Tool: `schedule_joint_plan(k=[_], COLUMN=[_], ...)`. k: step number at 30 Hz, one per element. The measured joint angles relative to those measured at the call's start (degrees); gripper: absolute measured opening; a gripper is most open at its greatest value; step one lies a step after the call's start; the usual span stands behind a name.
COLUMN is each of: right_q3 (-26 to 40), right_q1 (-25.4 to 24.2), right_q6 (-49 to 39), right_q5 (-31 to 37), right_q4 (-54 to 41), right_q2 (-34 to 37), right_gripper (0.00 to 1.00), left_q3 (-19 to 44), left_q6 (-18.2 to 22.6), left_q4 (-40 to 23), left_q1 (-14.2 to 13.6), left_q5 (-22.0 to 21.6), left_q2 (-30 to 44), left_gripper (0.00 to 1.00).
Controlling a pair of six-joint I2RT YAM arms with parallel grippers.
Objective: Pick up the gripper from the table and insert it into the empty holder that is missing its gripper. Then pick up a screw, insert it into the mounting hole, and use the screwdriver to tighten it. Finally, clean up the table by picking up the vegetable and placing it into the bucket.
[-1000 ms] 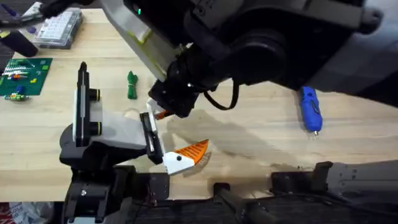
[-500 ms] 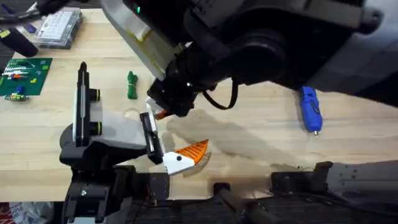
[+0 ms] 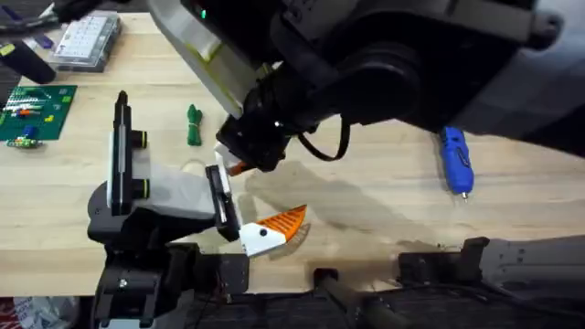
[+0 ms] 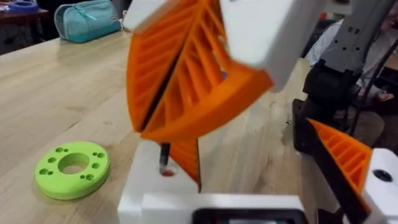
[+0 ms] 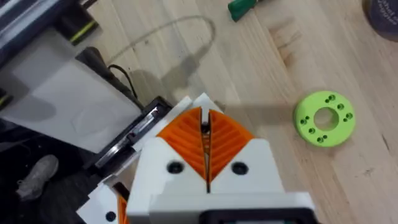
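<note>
My right gripper [image 5: 205, 127] is shut, its orange ribbed pads pressed on a thin dark screw [image 4: 164, 155]. The screw points down at a small hole in the white holder [image 4: 152, 196] on the left arm's wrist. Beside that hole stands an orange finger piece [image 4: 186, 158], seated in the holder. My left gripper [image 3: 268, 228] is open, its other orange finger [image 4: 342, 158] well apart. From overhead the right gripper [image 3: 239, 164] hangs just above the left wrist. The blue screwdriver [image 3: 455, 160] lies far right. The green vegetable [image 3: 193, 125] lies behind the left arm.
A green ring [image 5: 323, 118] lies on the wood close to both grippers. A green brick baseplate [image 3: 37, 111] and a clear parts box [image 3: 87, 41] sit at the far left. The right arm crosses large and dark over the table's middle.
</note>
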Motion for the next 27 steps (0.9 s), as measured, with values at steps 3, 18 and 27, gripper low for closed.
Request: schedule_joint_plan(k=[3, 18, 27], right_q3=[0.00, 0.00, 0.00], right_q1=[0.00, 0.00, 0.00], right_q6=[0.00, 0.00, 0.00], right_q5=[0.00, 0.00, -0.03], right_q4=[-0.21, -0.99, -1.00], right_q2=[0.02, 0.00, 1.71], right_gripper=[0.009, 0.009, 0.009], left_q3=[0.00, 0.00, 0.00], left_q6=[0.00, 0.00, -0.49], left_q4=[0.00, 0.00, -0.04], left_q1=[0.00, 0.00, 0.00], left_q5=[0.02, 0.02, 0.16], left_q2=[0.00, 0.00, 0.02], left_gripper=[0.988, 0.988, 0.988])
